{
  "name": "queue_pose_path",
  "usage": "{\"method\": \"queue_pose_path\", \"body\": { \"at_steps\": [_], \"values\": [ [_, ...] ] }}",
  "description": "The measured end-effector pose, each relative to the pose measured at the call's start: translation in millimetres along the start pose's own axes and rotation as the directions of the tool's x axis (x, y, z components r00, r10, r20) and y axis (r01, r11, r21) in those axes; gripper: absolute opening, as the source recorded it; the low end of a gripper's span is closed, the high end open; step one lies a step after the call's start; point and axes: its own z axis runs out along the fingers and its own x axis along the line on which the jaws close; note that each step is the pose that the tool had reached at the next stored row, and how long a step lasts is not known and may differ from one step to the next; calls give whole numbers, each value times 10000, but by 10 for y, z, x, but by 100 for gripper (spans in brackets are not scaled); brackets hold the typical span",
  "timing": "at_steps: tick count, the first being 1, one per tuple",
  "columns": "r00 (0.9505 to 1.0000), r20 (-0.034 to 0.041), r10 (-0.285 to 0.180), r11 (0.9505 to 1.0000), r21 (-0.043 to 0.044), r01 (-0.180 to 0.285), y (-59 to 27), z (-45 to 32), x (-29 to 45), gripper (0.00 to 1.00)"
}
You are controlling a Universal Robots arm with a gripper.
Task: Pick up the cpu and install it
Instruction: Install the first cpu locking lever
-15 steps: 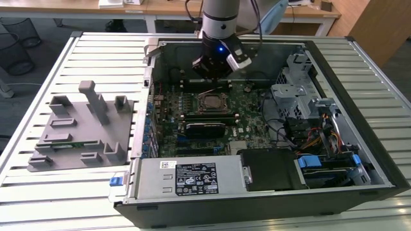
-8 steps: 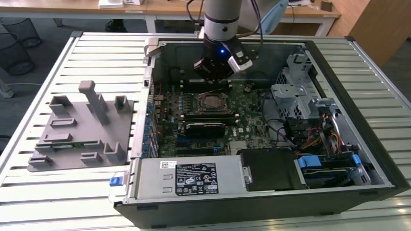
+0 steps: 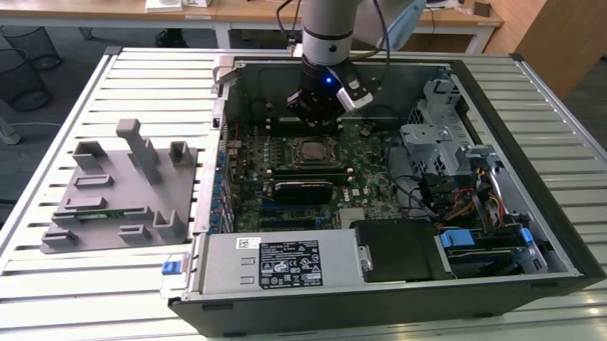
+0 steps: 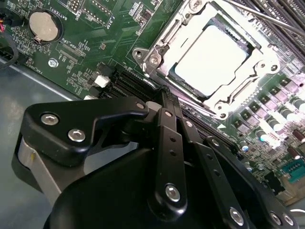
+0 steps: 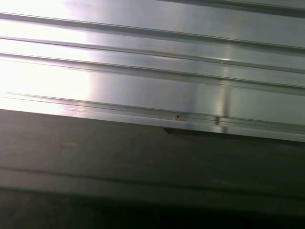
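The cpu (image 4: 212,50) already sits in its socket (image 4: 157,59) on the green motherboard (image 4: 90,38), its pale metal top plate facing up and framed by the socket's metal bracket. In the exterior view the same socket (image 3: 311,150) lies near the middle of the open computer case (image 3: 531,234), which rests on the ribbed metal tabletop (image 3: 142,78).

The end effector (image 4: 164,107) hangs just above the board beside the socket, apart from the chip, with its black fingers brought together to a narrow tip and nothing between them. In the exterior view the end effector (image 3: 318,117) stands on the far side of the socket, under the arm's lit blue ring.

On the exterior view's left, a grey tray (image 3: 114,192) of fixtures sits on the tabletop, right beside the case.

I would judge the chip light, stiff and rather slippery on its smooth metal top. The underside and the socket contacts are likely delicate, so any hold belongs on two opposite edges of the plate, kept level, with light pressure only.
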Motion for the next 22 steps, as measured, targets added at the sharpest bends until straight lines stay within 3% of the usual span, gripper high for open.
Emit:
{"method": "queue_pose_path", "body": {
  "at_steps": [22],
  "values": [
    [10000, -6, -1, 10000, 21, 1, -3, -3, -40, 11]
  ]
}}
